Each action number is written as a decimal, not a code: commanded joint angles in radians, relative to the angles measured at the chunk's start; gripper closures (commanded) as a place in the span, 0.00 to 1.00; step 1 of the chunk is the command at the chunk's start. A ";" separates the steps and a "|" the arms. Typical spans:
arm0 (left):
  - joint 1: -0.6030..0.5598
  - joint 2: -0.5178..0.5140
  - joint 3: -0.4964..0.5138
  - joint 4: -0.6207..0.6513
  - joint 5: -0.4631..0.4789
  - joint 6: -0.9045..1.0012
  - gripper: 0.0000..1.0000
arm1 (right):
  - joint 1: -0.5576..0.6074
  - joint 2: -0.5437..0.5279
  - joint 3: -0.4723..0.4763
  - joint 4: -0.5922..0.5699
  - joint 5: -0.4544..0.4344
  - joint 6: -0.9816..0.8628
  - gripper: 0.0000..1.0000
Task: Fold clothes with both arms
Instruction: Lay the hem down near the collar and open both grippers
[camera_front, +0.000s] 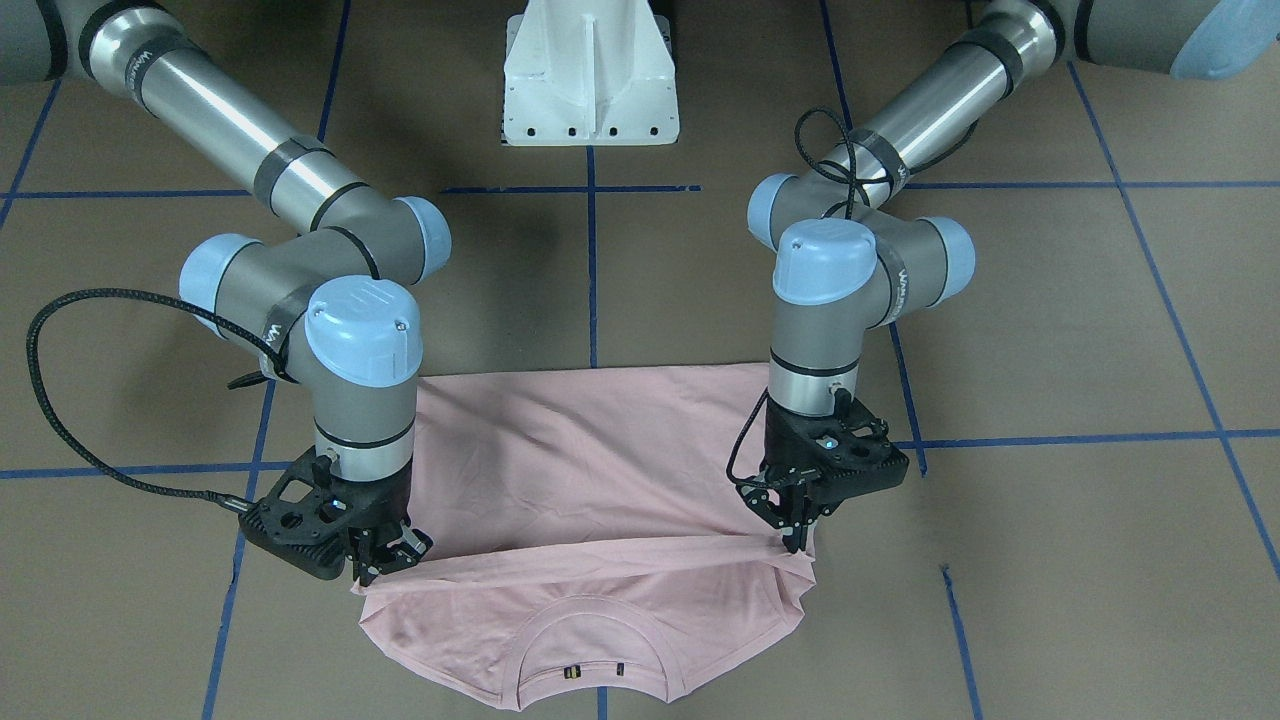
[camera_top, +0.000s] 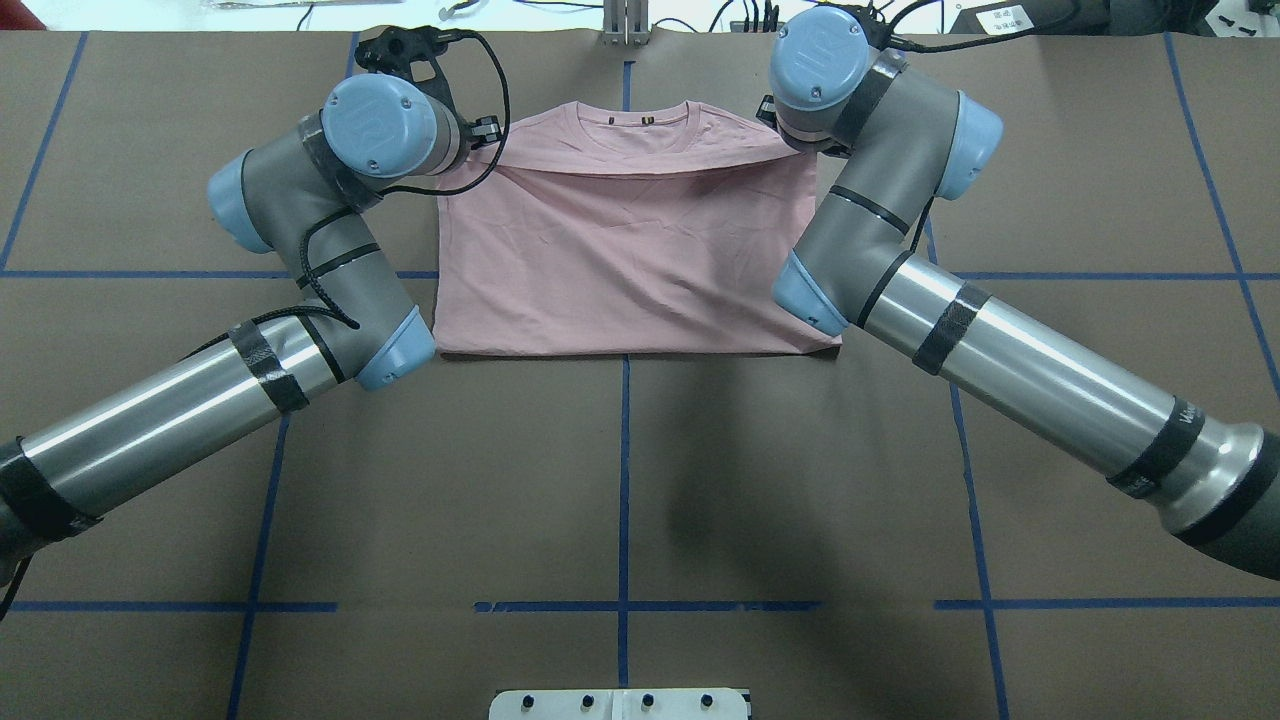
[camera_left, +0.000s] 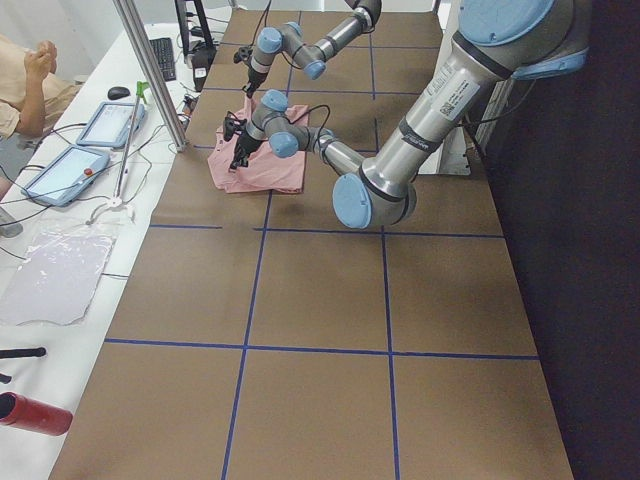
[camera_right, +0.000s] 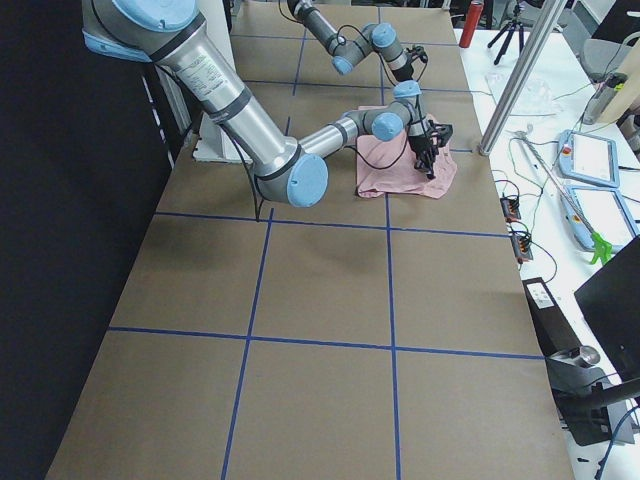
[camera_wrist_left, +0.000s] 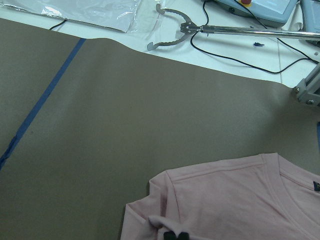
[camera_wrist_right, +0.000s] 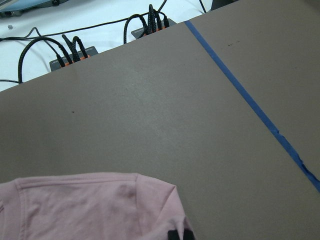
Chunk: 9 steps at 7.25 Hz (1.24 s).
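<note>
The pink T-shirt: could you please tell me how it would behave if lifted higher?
Probably floppy: the T-shirt wrinkles and drapes, taut only along the fold pinched between the left gripper and right gripper. Likely light, as two small pinches carry that edge. It would probably sag in the middle and unfold if either gripper let go.
</note>
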 joint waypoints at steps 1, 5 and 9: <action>-0.006 -0.005 0.073 -0.084 0.000 0.050 1.00 | -0.003 0.008 -0.059 0.045 -0.001 0.000 1.00; -0.005 -0.023 0.081 -0.103 -0.006 0.053 1.00 | -0.005 0.016 -0.081 0.060 -0.001 0.000 1.00; -0.020 -0.019 0.124 -0.216 -0.010 0.049 0.56 | 0.000 0.014 -0.070 0.068 -0.007 0.000 0.51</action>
